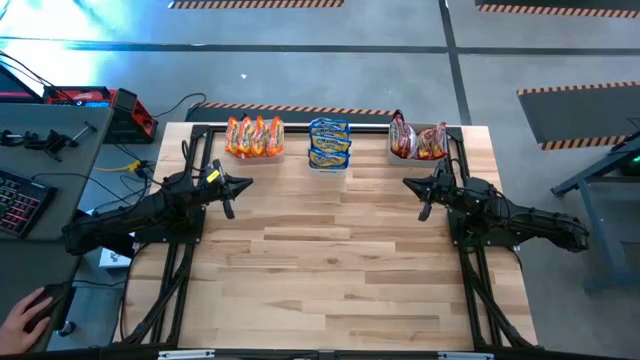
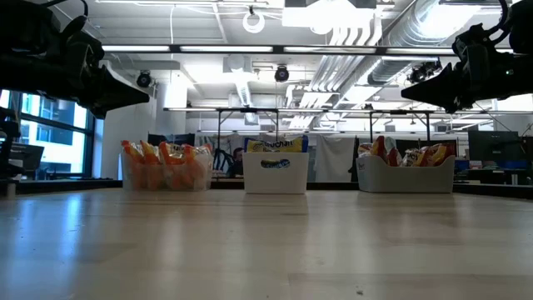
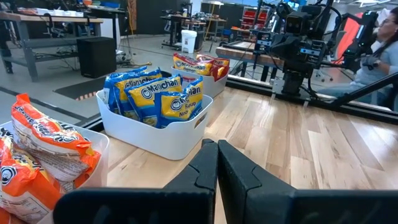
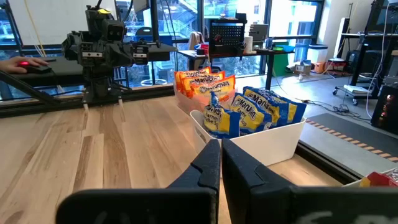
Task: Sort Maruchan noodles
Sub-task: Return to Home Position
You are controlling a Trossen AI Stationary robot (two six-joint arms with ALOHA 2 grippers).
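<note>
Both arms hover above the table [image 1: 340,270]. Left gripper [image 1: 244,184] is pinched together on nothing, right gripper [image 1: 409,185] too. Orange packs [image 1: 254,136] sit just past the left one, red packs [image 1: 418,141] past the right, blue packs [image 1: 329,142] between, all in bins [image 2: 275,179].

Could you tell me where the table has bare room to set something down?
Between the left gripper and right gripper, and everywhere nearer than them, the tabletop is bare. The far edge is crowded: bins of orange packets, blue packets, red packets.

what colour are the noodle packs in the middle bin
The noodle packs are blue with yellow; clearest in the left wrist view, in the white bin.
</note>
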